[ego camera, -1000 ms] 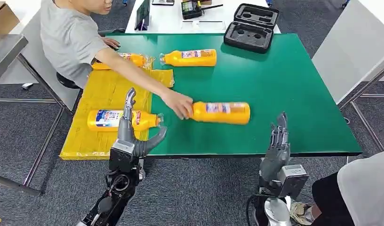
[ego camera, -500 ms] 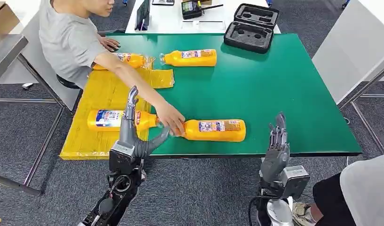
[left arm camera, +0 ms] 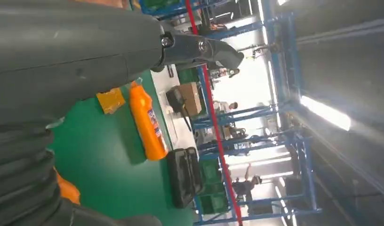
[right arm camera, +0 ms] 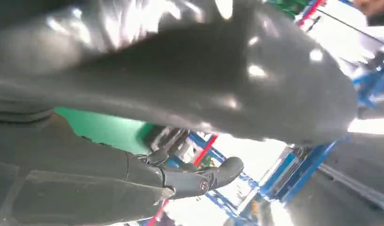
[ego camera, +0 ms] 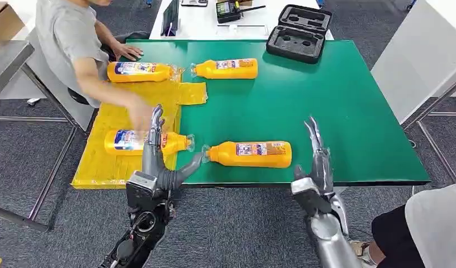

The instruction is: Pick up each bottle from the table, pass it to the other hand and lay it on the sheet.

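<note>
An orange bottle (ego camera: pixel 249 154) lies on its side near the green table's (ego camera: pixel 326 106) front edge, cap pointing left. My right hand (ego camera: pixel 315 162) is raised just right of it, fingers spread, holding nothing. My left hand (ego camera: pixel 157 162) stands open at the front edge, its thumb close to the bottle's cap. Behind its fingers a second orange bottle (ego camera: pixel 131 141) lies on the yellow sheet (ego camera: pixel 119 106). Another bottle (ego camera: pixel 139 71) lies at the sheet's far end, and one more (ego camera: pixel 224 68) rests on the green top beside it, also seen as the orange bottle (left arm camera: pixel 147 121) in the left wrist view.
A person in a grey shirt (ego camera: pixel 63 39) sits at the table's left, one hand (ego camera: pixel 139 114) blurred over the sheet, the other hand (ego camera: pixel 127 51) on the far corner. An open black foam case (ego camera: pixel 298 32) sits at the back. Another person's clothing (ego camera: pixel 432 223) shows at lower right.
The person slid the near bottle toward the front edge, let go and drew the arm back over the sheet. My right hand moved in toward the bottle. My left hand stayed put.
</note>
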`<state>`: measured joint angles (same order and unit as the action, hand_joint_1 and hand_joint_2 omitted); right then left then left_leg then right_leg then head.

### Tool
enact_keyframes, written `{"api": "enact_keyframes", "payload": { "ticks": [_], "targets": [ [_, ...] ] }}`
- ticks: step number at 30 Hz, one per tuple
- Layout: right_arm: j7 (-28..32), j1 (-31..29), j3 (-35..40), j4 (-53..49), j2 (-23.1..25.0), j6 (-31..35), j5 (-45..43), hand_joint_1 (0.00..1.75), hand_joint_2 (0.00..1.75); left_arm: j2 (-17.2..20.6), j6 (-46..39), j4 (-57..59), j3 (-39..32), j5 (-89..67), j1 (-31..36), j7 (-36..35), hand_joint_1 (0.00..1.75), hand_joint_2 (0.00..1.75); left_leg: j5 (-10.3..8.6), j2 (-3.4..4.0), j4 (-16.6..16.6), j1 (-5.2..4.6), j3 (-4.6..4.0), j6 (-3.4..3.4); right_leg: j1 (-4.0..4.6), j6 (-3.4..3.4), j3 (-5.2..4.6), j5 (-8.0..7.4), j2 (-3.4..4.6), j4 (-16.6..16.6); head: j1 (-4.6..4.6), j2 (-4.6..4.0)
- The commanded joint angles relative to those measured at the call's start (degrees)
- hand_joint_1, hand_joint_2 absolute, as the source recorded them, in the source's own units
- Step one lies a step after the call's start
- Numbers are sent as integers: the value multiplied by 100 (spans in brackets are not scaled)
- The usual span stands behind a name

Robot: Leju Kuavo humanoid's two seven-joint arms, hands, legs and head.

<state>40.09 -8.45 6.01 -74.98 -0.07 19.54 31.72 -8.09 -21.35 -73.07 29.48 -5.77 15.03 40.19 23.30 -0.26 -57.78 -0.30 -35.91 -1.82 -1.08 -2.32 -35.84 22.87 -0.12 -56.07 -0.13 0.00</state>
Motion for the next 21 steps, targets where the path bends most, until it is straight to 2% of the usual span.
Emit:
{"api": "enact_keyframes", "payload": {
  "ticks": [1, 8, 21],
  "targets": [
    [-9, -1177, 172, 2138, -444, 223, 331, 0, 0, 175, 145, -141, -103, 243, -73, -19, 0, 175, 16, 23, 5, 8, 41, 10, 8, 10, 37, 6, 21, 11, -2, 0],
    [-206, -1911, 309, 3295, -525, -134, 732, 0, 0, 106, 290, -64, -202, 247, 13, -19, 0, 175, 17, 25, 0, 7, 34, 10, 7, 9, 32, 5, 24, 6, -2, 0],
    [-235, -2455, 585, 3980, -496, -265, 1159, 0, 0, 106, 305, -25, -118, 273, 93, -19, 0, 175, 15, 12, -4, 6, 28, 11, 7, 11, 27, 10, 11, 0, -2, 0]
  ]
}}
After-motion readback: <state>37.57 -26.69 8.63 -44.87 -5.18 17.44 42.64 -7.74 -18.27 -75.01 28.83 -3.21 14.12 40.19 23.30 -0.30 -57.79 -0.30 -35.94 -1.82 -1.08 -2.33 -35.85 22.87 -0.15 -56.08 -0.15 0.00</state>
